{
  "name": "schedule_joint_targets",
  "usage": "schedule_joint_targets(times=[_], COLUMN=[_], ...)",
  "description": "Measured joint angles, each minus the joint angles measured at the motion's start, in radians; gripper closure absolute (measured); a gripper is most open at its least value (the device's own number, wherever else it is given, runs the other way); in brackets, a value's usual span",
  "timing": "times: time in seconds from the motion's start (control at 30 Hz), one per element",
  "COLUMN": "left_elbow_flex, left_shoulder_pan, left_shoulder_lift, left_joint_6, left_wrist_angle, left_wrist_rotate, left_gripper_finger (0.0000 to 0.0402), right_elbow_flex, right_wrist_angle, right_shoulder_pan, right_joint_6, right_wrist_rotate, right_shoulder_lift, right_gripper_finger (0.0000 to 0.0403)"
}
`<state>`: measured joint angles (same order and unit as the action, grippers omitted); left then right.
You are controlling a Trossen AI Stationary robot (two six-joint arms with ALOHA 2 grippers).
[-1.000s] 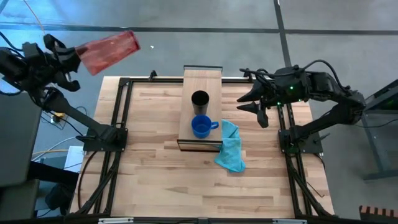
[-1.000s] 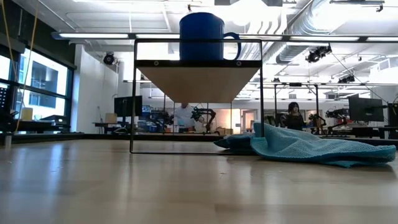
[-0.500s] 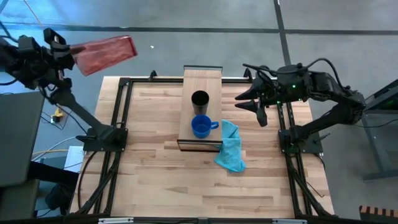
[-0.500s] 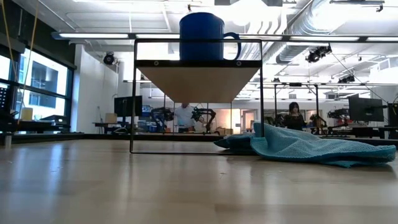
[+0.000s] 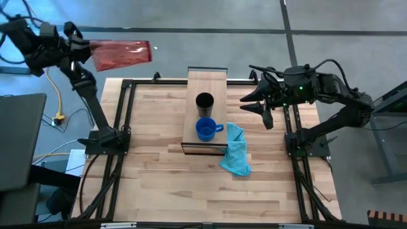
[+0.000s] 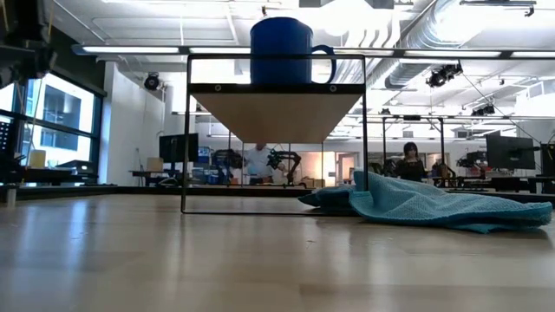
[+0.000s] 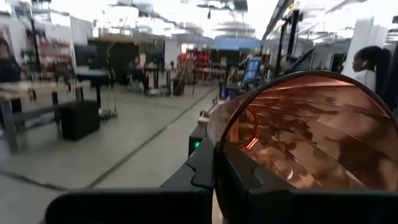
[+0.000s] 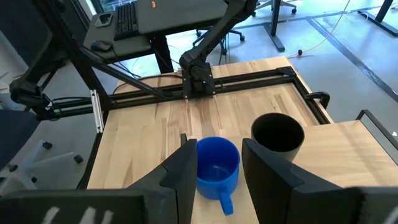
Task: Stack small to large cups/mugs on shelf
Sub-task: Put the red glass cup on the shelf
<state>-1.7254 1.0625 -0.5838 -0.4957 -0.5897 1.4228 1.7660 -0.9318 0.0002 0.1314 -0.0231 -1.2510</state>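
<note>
Tumbler [image 5: 121, 54] aloft at ten o'clock, off the table, clamped in the left gripper [image 5: 81, 52] and lying sideways
Shelf [image 5: 205, 84] sits at table centre, running from twelve toward six, with the black cup [image 5: 204, 102] on it and the blue mug [image 5: 205, 129] just at the cup's six o'clock side, handle toward three; a light-blue cloth [image 5: 235, 150] lies beside the shelf at four o'clock; the right gripper [image 5: 254, 104] hangs at two o'clock, fingers spread apart and holding nothing
</note>
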Motion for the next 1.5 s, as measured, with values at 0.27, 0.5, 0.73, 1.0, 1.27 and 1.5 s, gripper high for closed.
schedule_joint_targets(times=[0.27,0.5,0.73,1.0,1.27,1.5], left_elbow_flex=[-0.049,-0.048,-0.020,0.045,0.052,0.052], left_shoulder_pan=[0.164,0.163,0.199,0.239,0.160,-0.082], left_shoulder_lift=[-0.001,-0.002,-0.001,-0.002,-0.017,-0.062], left_joint_6=[-0.013,0.024,0.124,0.130,0.137,0.138], left_wrist_angle=[-0.034,-0.048,-0.119,-0.117,-0.117,-0.117], left_wrist_rotate=[0.148,0.149,0.139,0.148,0.148,0.147], left_gripper_finger=[0.0401,0.0401,0.0401,0.0401,0.0401,0.0401], right_elbow_flex=[0.000,0.000,0.000,0.000,0.000,0.000], right_wrist_angle=[-0.006,-0.006,-0.007,-0.007,-0.008,-0.017], right_shoulder_pan=[0.000,0.000,0.000,0.000,0.001,0.001], right_joint_6=[0.002,0.002,0.000,-0.008,0.013,0.021], right_wrist_rotate=[0.000,0.000,0.001,0.000,0.016,0.016], right_shoulder_lift=[0.000,0.000,0.000,0.000,0.000,0.000], right_gripper_finger=[0.0284,0.0284,0.0284,0.0284,0.0284,0.0284])
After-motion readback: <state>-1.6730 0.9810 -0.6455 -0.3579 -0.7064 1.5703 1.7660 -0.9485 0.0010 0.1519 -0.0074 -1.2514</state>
